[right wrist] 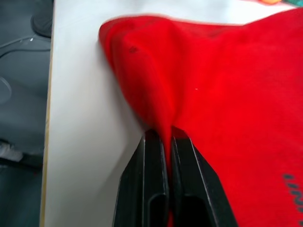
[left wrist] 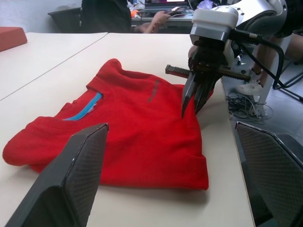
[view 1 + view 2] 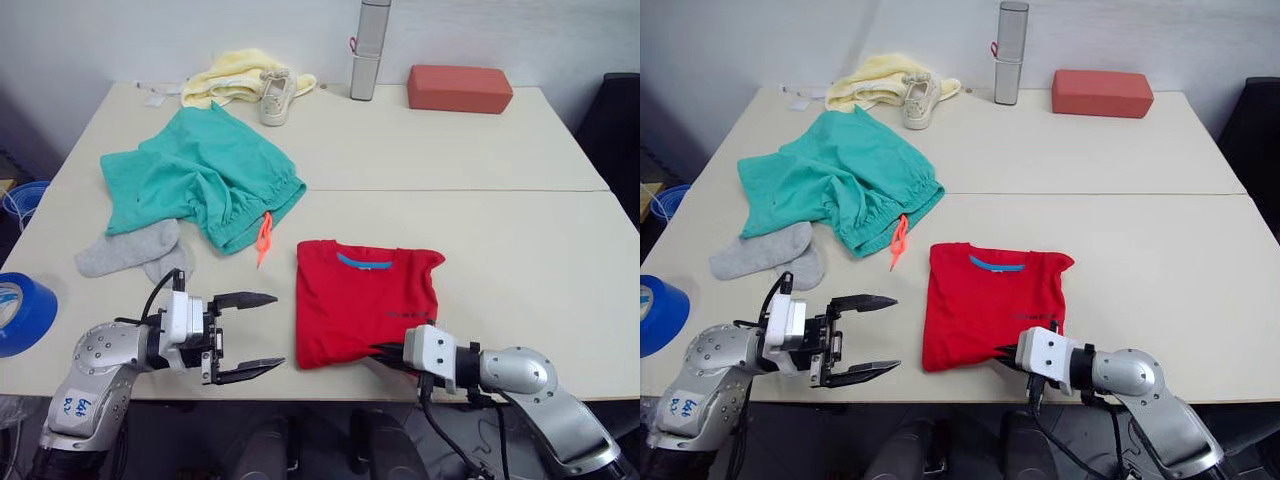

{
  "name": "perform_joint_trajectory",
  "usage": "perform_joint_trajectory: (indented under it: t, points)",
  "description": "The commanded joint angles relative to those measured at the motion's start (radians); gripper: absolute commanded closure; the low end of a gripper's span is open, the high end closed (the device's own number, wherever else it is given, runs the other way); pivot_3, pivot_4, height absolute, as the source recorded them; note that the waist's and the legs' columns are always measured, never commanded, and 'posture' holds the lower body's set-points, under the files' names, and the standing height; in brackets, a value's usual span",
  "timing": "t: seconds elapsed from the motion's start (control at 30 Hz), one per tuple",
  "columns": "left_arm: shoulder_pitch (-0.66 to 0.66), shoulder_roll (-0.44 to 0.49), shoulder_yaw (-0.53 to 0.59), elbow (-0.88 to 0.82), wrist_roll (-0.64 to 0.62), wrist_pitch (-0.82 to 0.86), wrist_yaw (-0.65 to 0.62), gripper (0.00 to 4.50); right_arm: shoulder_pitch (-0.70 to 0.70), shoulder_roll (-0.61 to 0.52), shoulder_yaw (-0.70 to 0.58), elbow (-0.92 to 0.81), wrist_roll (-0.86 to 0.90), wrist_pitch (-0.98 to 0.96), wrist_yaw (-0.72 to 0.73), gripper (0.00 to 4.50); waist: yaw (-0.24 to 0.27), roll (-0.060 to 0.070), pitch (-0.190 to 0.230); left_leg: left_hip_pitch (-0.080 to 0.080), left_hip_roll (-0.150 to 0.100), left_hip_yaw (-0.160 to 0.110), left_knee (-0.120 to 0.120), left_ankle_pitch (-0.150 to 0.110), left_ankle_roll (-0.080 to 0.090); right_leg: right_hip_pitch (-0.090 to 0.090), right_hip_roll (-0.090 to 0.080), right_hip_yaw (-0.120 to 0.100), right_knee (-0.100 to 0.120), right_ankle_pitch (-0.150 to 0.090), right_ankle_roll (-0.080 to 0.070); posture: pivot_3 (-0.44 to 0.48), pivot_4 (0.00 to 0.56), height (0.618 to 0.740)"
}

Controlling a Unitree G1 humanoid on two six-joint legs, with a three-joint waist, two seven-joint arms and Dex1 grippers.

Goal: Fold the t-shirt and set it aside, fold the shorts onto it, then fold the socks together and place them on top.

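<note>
The red t-shirt (image 3: 360, 300) lies folded into a rectangle at the table's front middle, its blue neck label facing up. My right gripper (image 3: 385, 356) is shut on the t-shirt's near edge, pinching up a ridge of red cloth (image 1: 156, 94) between its fingers. To the left of the t-shirt, near the front edge, my left gripper (image 3: 278, 330) is open and holds nothing. The teal shorts (image 3: 200, 175) lie crumpled at the back left, their orange drawstring (image 3: 264, 238) trailing toward the t-shirt. Both grey socks (image 3: 130, 250) lie side by side just in front of the shorts.
Along the back edge are a pale yellow cloth (image 3: 235, 75), an off-white sneaker (image 3: 277, 97), a tall grey cylinder (image 3: 368, 50) and a red block (image 3: 458, 88). A blue tape roll (image 3: 20, 312) sits at the left edge. The table (image 3: 520, 250) is bare at its far right.
</note>
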Motion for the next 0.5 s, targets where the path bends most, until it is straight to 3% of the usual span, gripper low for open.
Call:
perform_joint_trajectory:
  t: [0.03,0.1,0.2,0.27,0.33,0.37,0.5]
  points:
    - [0.004,0.02,0.015,-0.031,-0.002,-0.001,0.002,0.0,0.013,-0.004,-0.048,-0.021,0.051,-0.045,0.022,3.14,0.004,0.0,0.0,0.0,0.0,0.0,0.0,0.0,0.0,0.0,0.0,0.0,0.0,0.0,0.0,0.0,0.15,0.74]
    - [0.002,0.028,0.013,-0.027,0.0,0.003,0.0,0.0,0.014,-0.004,-0.078,-0.029,0.114,-0.055,0.054,2.42,0.005,0.0,0.0,0.0,0.0,0.0,0.0,0.0,0.0,0.0,0.0,0.0,0.0,0.0,0.0,0.0,0.15,0.74]
    - [-0.018,0.023,0.023,-0.027,-0.031,0.056,0.038,0.0,0.049,-0.057,-0.16,-0.068,0.34,0.02,0.197,1.5,0.011,0.0,0.0,0.0,0.0,0.0,0.0,0.0,0.0,0.0,0.0,0.0,0.0,0.0,0.0,0.0,0.15,0.74]
    - [-0.049,0.018,0.011,-0.023,-0.044,0.092,0.054,0.0,0.047,-0.109,-0.256,-0.057,0.521,0.11,0.279,1.5,0.02,0.0,0.0,0.0,0.0,0.0,0.0,-0.001,0.002,0.0,0.0,0.0,0.0,0.0,0.0,0.0,0.15,0.74]
    - [-0.099,0.006,-0.022,-0.008,-0.026,0.134,0.087,0.0,0.002,-0.12,-0.291,-0.016,0.596,0.172,0.282,1.5,0.022,0.0,0.0,0.0,0.0,-0.001,0.001,-0.002,0.005,0.001,0.0,0.0,-0.001,0.0,0.0,0.0,0.15,0.74]
    - [-0.125,-0.002,-0.044,0.003,-0.006,0.14,0.095,0.0,-0.036,-0.096,-0.285,0.014,0.597,0.183,0.255,1.7,0.022,-0.001,0.0,0.0,0.0,-0.002,0.001,-0.002,0.006,0.002,0.0,-0.001,-0.001,0.0,0.0,0.0,0.15,0.74]
    - [-0.239,-0.06,-0.132,0.091,0.076,0.181,0.166,0.9,-0.161,0.022,-0.204,0.187,0.449,0.096,0.207,2.84,0.021,0.0,-0.002,0.005,0.0,-0.005,0.001,-0.002,0.006,0.008,0.0,-0.004,-0.003,0.001,-0.001,0.0,0.15,0.74]
